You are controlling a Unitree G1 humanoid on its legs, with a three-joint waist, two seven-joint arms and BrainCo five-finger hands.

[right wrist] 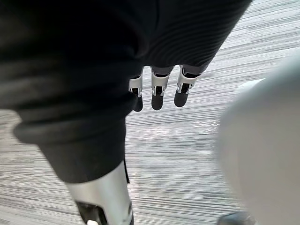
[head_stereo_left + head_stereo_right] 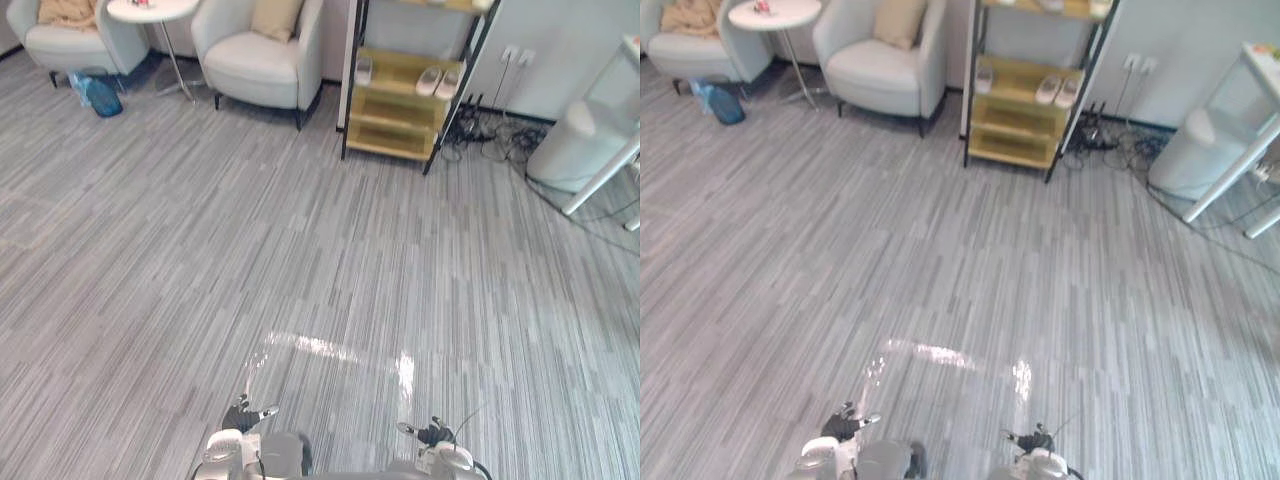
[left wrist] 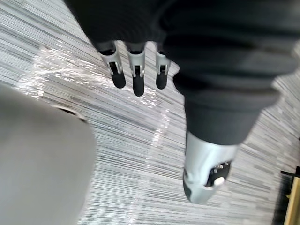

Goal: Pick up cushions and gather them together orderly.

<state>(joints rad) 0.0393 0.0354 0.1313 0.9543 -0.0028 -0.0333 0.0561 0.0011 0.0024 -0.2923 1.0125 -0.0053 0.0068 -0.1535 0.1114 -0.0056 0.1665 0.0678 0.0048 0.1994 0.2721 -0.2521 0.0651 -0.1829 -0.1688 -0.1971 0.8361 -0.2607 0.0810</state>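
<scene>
Well, in the left eye view a square beige fabric cushion (image 2: 275, 17) leans against the back of a pale grey upholstered armchair (image 2: 255, 65) far across the grey striped carpet floor (image 2: 300, 250), a rumpled tan cushion (image 2: 68, 12) lies in a second pale grey armchair (image 2: 60, 45), and a round white side table (image 2: 150, 10) stands between the two. The right eye view shows a black-framed wooden shelf unit (image 2: 1020, 150) holding white slippers (image 2: 1048, 90) right of the chairs. In the left wrist view the left hand (image 3: 136, 75) hangs over the carpet with fingers straight and empty, and in the right wrist view the right hand (image 1: 157, 93) hangs the same way, well apart from both cushions.
</scene>
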